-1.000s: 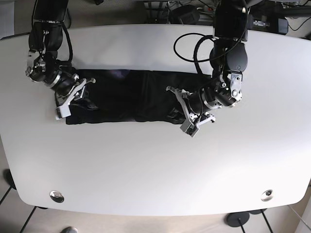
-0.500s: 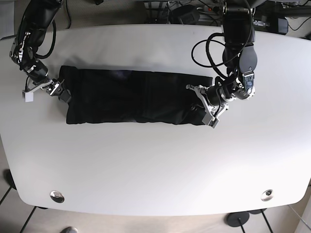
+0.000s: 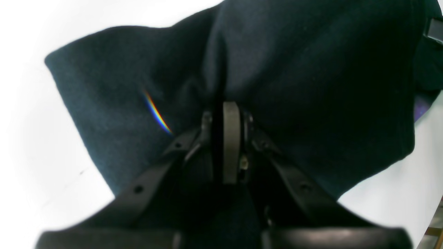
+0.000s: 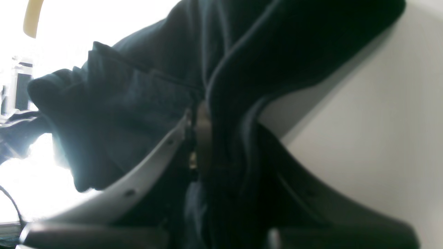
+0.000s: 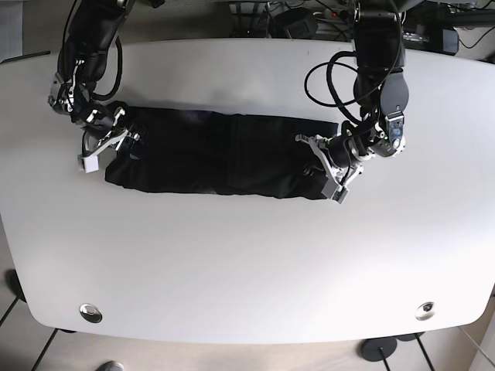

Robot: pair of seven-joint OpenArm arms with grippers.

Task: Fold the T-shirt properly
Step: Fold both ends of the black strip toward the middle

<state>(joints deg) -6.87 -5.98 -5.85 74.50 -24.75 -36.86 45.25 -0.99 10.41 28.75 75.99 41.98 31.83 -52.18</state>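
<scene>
Black T-shirt, mid-frame on white table: left gripper and right gripper each pinch an end; fold the right gripper's end over toward the middle.

In the left wrist view the shirt runs off the top and right edges, and the tips of the left gripper show against its cloth. In the right wrist view the right gripper is buried in folds, one finger lost in shadow; glare washes out the left side. From the base view, both grippers are plain to see, and the desk corners are cut off.
</scene>
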